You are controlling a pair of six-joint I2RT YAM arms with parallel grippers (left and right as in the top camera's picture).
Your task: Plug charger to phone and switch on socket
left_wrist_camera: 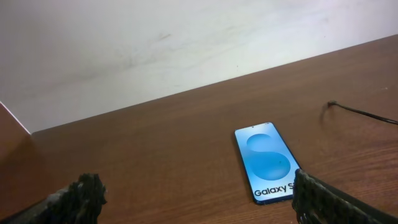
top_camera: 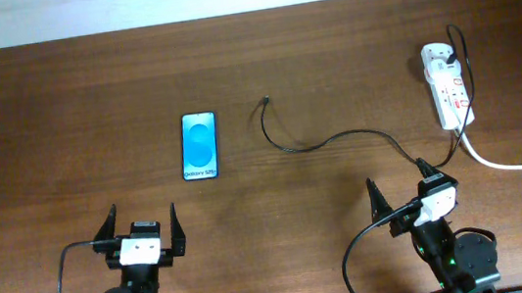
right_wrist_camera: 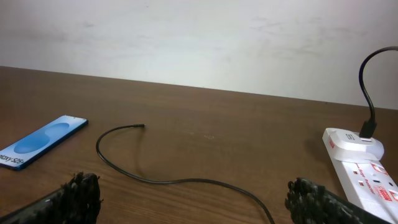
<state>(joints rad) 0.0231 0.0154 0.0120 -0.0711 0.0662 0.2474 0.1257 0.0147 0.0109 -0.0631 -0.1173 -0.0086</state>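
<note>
The phone (top_camera: 199,146) lies flat on the brown table, blue screen up, left of centre; it also shows in the left wrist view (left_wrist_camera: 267,162) and the right wrist view (right_wrist_camera: 40,141). The charger cable (top_camera: 339,140) is thin and black; its free plug tip (top_camera: 266,100) lies right of the phone, apart from it, and the cable runs right to the socket (top_camera: 447,85), a white power strip at the far right. The cable (right_wrist_camera: 161,180) and the socket (right_wrist_camera: 364,165) show in the right wrist view. My left gripper (top_camera: 142,226) is open and empty near the front edge. My right gripper (top_camera: 399,185) is open and empty over the cable.
A thick white cord (top_camera: 519,164) leaves the socket toward the right edge. A black plug (right_wrist_camera: 368,129) sits in the socket's far end. A pale wall runs behind the table's far edge (top_camera: 246,15).
</note>
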